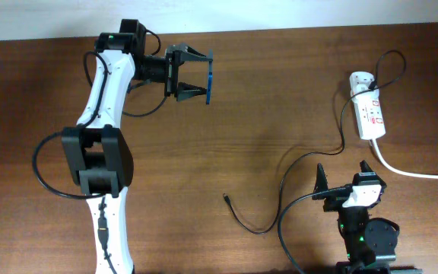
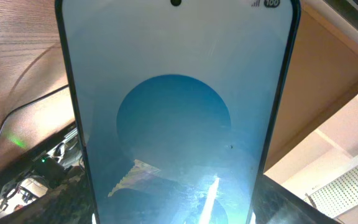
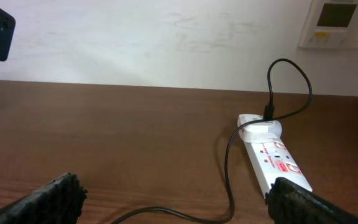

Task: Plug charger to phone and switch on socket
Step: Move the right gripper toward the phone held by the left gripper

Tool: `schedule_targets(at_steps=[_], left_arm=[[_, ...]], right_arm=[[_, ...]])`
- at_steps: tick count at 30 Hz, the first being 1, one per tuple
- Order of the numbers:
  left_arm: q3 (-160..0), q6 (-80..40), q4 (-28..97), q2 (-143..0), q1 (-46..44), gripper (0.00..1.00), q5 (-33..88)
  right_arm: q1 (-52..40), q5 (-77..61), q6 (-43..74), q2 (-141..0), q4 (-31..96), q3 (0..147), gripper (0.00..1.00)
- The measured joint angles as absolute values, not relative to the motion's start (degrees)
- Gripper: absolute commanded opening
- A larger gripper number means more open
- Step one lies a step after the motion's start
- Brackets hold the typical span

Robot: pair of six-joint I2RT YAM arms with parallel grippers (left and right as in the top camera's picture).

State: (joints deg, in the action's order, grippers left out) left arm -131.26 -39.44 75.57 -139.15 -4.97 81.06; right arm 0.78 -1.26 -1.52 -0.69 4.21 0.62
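The phone (image 1: pixel 208 82) is clamped edge-on in the left gripper (image 1: pixel 205 73) near the table's (image 1: pixel 265 99) far edge, its blue screen turned to the wrist camera. The right gripper (image 1: pixel 344 172) is held spread wide and empty at the near edge. The charger plug tip (image 1: pixel 227 199) is left loose on bare wood mid-table, well apart from both. The white socket (image 1: pixel 369 114) is laid toward the right side.

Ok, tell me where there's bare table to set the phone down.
Bare wood spans the middle, bordered by the left arm, the charger's plug tip and the socket. The right side is crowded: the charger loops from the socket past the right fingers.
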Motion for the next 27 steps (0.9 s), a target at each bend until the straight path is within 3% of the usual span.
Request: schedule_targets(at_steps=[4,7,10,13,17,18,20,23,25,27], left_arm=[[-131.26,-39.31,75.57,-139.15,-4.97,0.77,81.06],[-131.26,-38.85,75.55,-139.15,-4.97,0.77,81.06],[-131.26,-38.79,75.57,-139.15,-4.97,0.77,81.06],[-131.26,-38.61,75.59,-139.15,-4.97,0.77,81.14],[-131.26,-38.61,75.59,-139.15,-4.97,0.77,81.25],[-131.26,-38.61,75.59,-139.15,-4.97,0.76,81.32],[-131.26,-38.63,75.61,-139.15,-4.97,0.76,81.52],[-131.28,-38.61,75.66,-139.15,-4.97,0.77,81.67],[-131.28,-38.59,75.66,-139.15,-4.97,0.77,81.67],[-131.28,-38.61,75.77,-139.15,-4.97,0.77,81.67]], right_arm=[[0.78,-1.63,-1.32,-0.69,3.57,0.62,0.98],[0.78,-16.19,8.97,-0.69,2.7,0.62,0.99],[0.78,-32.16,24.34,-0.8,-5.76,0.6,0.98],[0.78,-39.72,31.68,-0.75,-27.03,0.84,0.98],[0.78,-41.74,34.04,-2.31,-27.09,10.37,0.99],[0.8,-42.28,33.15,-4.43,-23.9,16.69,0.98],[0.91,-44.18,26.61,-11.64,-4.25,33.45,0.98],[1.04,-45.17,13.56,-29.21,33.45,58.39,0.98],[1.04,-45.84,7.81,-41.04,48.93,70.67,0.98],[1.04,-51.09,5.26,-51.83,56.62,79.77,0.98]])
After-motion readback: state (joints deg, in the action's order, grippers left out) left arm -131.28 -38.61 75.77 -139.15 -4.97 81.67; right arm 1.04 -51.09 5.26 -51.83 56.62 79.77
